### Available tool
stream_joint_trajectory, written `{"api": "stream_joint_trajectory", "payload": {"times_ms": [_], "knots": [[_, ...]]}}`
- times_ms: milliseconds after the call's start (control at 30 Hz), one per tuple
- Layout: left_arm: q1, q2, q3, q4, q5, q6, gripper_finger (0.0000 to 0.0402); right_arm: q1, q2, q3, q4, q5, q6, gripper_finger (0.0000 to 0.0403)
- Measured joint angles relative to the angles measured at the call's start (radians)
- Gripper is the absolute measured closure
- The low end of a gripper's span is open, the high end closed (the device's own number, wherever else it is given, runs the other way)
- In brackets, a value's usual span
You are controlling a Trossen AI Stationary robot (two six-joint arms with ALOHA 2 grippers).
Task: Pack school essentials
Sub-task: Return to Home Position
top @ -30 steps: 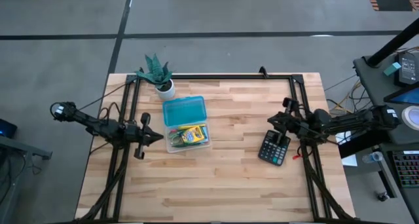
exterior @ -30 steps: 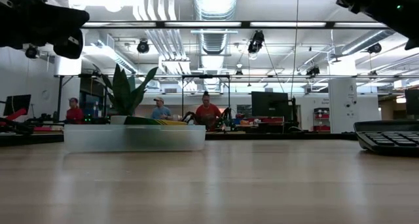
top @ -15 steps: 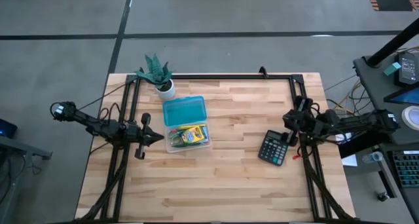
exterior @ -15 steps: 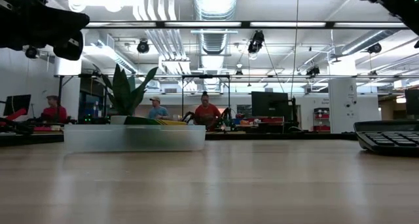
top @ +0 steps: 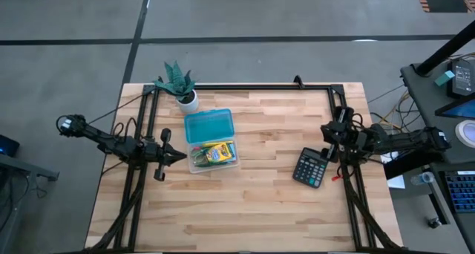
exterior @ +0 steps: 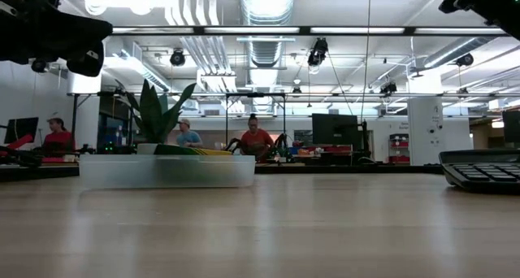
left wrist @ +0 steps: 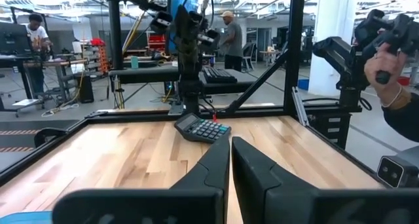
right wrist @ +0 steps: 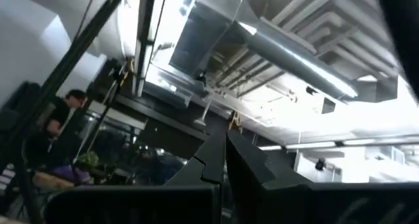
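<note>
The yellow crayon box [top: 216,153] lies packed in the blue-lidded supply box [top: 208,126], left of centre on the desk [top: 260,202]. With packing seemingly done, both arms park clear. The left claw [top: 177,156], pinched narrow and empty, sits just left of the box. The right claw [top: 331,133], also pinched and empty, is at centre right near the calculator [top: 309,167].

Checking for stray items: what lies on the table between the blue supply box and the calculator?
Nothing: in the high view, only bare wood of the table lies between the supply box and the calculator.
</note>
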Motion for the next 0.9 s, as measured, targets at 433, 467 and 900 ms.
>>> {"api": "stream_joint_trajectory", "payload": {"times_ms": [433,467,900], "knots": [[0.0,0.022,0.0,0.0,0.0,0.0,0.0401,0.066,-0.313,-0.001,-0.192,-0.033,0.014,0.0394],[0.0,0.022,0.0,0.0,0.0,0.0,0.0401,0.068,-0.349,-0.001,-0.23,-0.032,0.01,0.0394],[0.0,0.028,0.0,0.008,-0.005,0.001,0.0402,0.067,-0.422,0.047,-0.805,0.474,-0.167,0.0394]]}}
